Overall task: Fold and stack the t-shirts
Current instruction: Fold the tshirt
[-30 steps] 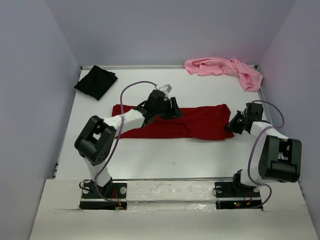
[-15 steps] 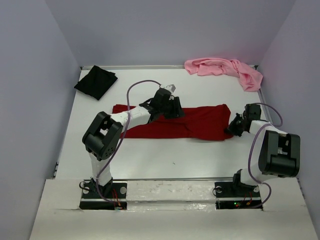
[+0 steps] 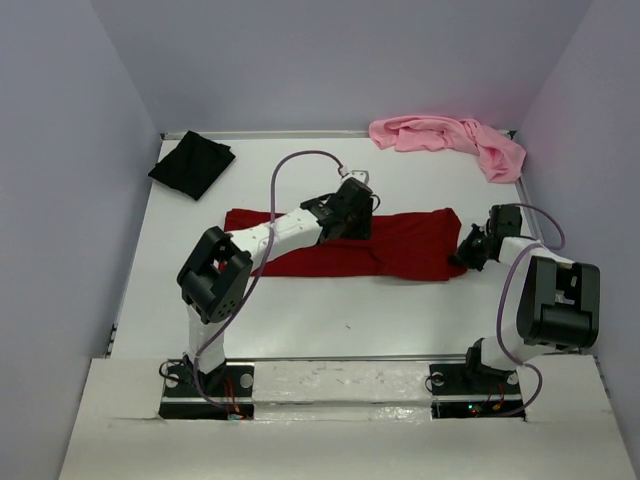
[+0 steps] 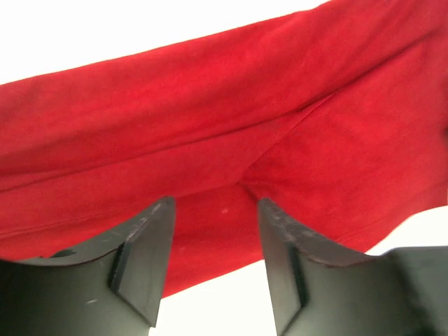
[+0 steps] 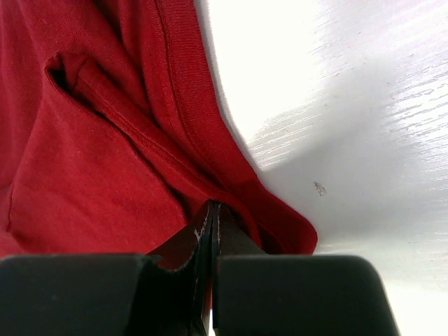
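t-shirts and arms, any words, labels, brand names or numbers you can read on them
No readable text in any view.
dark red t-shirt: plain, no print or tag showing.
black t-shirt: plain.
light pink t-shirt: plain.
left arm and right arm: no legible markings.

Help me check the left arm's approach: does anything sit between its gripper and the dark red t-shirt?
Nothing visible does. The left gripper stands open right over the dark red t-shirt, only red cloth and white table showing between its fingers. The black t-shirt and pink t-shirt lie at the far corners.
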`<state>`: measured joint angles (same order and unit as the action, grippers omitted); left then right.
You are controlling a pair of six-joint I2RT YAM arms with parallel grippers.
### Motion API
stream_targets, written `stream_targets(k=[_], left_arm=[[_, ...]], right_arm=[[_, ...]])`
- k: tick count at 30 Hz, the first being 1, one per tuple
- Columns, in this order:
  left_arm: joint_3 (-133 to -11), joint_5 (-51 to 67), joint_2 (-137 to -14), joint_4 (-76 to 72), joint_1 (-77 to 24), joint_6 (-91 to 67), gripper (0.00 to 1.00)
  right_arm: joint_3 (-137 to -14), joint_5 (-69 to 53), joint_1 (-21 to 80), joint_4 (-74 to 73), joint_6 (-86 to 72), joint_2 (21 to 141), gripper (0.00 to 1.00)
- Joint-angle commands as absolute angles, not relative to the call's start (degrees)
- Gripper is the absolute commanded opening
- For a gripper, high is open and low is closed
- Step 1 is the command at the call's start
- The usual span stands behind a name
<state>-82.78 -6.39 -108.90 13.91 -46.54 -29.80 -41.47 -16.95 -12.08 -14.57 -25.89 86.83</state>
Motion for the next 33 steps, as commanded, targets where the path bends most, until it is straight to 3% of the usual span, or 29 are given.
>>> stream_targets(k=[1,6,12,15,21,27,28,29,30,33], left_arm=[[-80.17,-15.21,-107.94,17.86,-48.43,-19.97,0.65],[-75.23,-13.70,-104.06,12.47,-48.43,-13.63,0.70],[-76.55,-23.28,-105.73,16.26,-49.83,-2.91,0.62],[-78.13,-22.07,-106.17,16.61,-49.83,-0.36,0.56],[-82.77,-17.32,-104.50,16.08,-49.92,10.00,0.58],[-99.64,-8.52,-110.38,31.97,-49.92,17.48,0.67],[-104.71,-8.96,-111.17,33.65,-49.92,18.36,0.73],[-107.03,-8.27,-112.40,36.27,-50.01,20.72,0.93],[-111.14,-6.70,-113.02,38.47,-49.92,23.09,0.99],[-113.72,2.79,-112.59,40.78,-49.66,27.67,0.99]], right_arm=[[-43.42,-16.61,-12.04,-14.50,-25.40,87.63,0.00],[-43.59,-17.40,-12.04,-14.50,-25.05,87.63,0.00],[-44.12,-17.93,-12.04,-14.76,-24.79,87.45,0.00],[-44.47,-18.19,-12.04,-15.03,-24.52,87.54,0.00],[-44.74,-18.63,-12.04,-15.29,-24.00,87.01,0.00],[-45.09,-19.42,-12.04,-15.29,-23.82,87.28,0.00],[-45.09,-19.42,-12.04,-15.29,-23.82,87.28,0.00],[-45.09,-19.51,-12.04,-15.29,-23.82,87.36,0.00],[-45.17,-19.60,-12.04,-15.21,-23.82,87.36,0.00],[-45.26,-19.95,-12.04,-15.12,-23.82,87.63,0.00]])
